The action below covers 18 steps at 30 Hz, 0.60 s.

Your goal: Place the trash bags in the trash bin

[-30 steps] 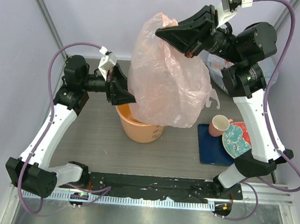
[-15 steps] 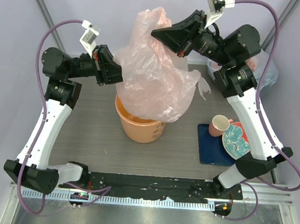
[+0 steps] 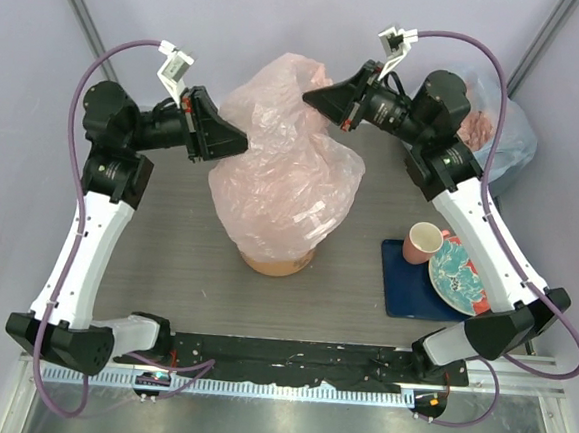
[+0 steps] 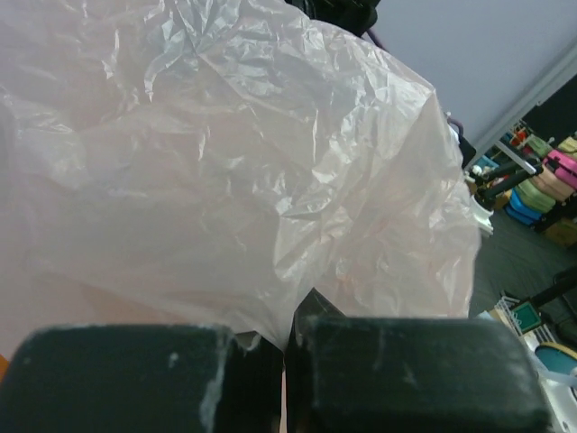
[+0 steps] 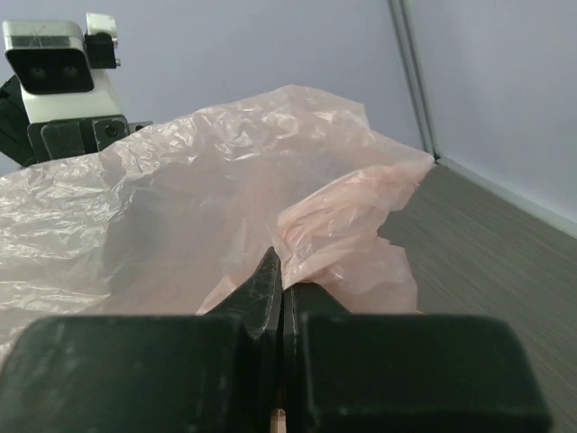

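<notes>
The pale-pink trash bag (image 3: 287,181) hangs spread between my two grippers and drapes over the orange trash bin (image 3: 276,266), of which only the lower front shows. My left gripper (image 3: 243,141) is shut on the bag's left edge. My right gripper (image 3: 309,96) is shut on its upper right edge. The left wrist view is filled with the crinkled bag (image 4: 252,153), pinched at my left gripper (image 4: 288,336). In the right wrist view the bag (image 5: 225,198) is pinched at my right gripper (image 5: 282,284).
A pink cup (image 3: 423,242) and a patterned plate (image 3: 458,273) sit on a blue mat (image 3: 404,286) at the right. A bluish-clear sack with pink plastic (image 3: 497,133) stands at the back right. Frame posts rise at both back corners.
The right gripper has come down with the bag, and the left one has risen. The bag, earlier hanging above and behind the bin, now covers the bin's mouth. The left arm had risen first.
</notes>
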Available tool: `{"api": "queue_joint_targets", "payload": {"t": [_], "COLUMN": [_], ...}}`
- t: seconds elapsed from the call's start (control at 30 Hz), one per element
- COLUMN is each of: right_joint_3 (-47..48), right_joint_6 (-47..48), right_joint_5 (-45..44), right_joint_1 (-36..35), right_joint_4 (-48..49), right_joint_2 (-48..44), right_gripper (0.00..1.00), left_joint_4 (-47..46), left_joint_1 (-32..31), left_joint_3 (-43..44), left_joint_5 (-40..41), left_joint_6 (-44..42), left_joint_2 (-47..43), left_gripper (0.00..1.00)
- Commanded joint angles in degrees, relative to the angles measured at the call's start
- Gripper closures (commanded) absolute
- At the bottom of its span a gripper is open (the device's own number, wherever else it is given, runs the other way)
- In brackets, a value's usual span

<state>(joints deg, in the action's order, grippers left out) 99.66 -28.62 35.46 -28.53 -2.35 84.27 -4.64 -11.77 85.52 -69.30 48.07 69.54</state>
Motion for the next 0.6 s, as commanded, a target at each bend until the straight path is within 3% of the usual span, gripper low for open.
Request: {"api": "queue_joint_targets", "payload": {"t": [0.0,0.3,0.4,0.57], "right_joint_3": [-0.2,2.6,3.1,-1.3], "right_joint_6": [-0.8,-2.2,-1.8,1.2], "right_joint_5": [-1.4,0.8,1.1,0.8], "right_joint_1": [2.9,4.8,5.8,7.6], "right_joint_4": [6.5,8.9,9.0,8.8], "right_joint_2": [-3.1,-1.4,-0.9,-2.2], "right_gripper": [0.99,0.99,0.99,0.99], "left_joint_4": [7.7,1.8,6.6,21.6], "left_joint_1": [0.6,0.6,0.5,0.3], "left_joint_3": [0.5,10.3,9.0,2.1], "left_joint_5": [3.2,2.8,3.6,12.4], "left_joint_6": [-11.7,-6.4,-10.6,-29.4], "left_joint_2": [0.1,3.9,4.2,2.6], "left_gripper": [1.00,1.00,1.00,1.00]}}
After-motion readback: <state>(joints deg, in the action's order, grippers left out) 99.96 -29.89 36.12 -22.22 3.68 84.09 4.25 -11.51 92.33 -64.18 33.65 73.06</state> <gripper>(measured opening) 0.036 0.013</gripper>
